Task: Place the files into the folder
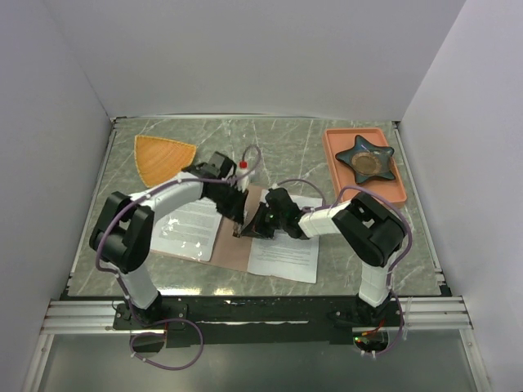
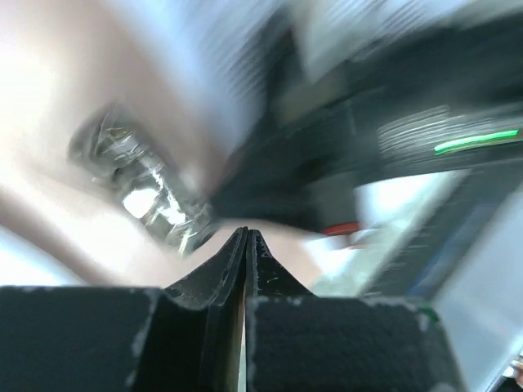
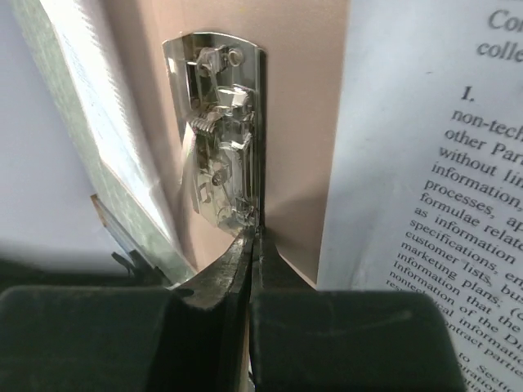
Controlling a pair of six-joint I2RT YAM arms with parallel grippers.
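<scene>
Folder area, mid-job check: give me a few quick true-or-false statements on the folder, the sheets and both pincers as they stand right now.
1. Both pincers stand wide open. False: the left pincer and the right pincer are both shut.
2. A metal clip sits on the folder. True.
3. The star-shaped dish sits on the folder. False: it is in the salmon tray.
4. A printed sheet lies beside the metal clip. True.

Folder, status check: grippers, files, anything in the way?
Left gripper, right gripper shut at clip on folder. Files flat, one each side. Nothing seen blocking.
</scene>
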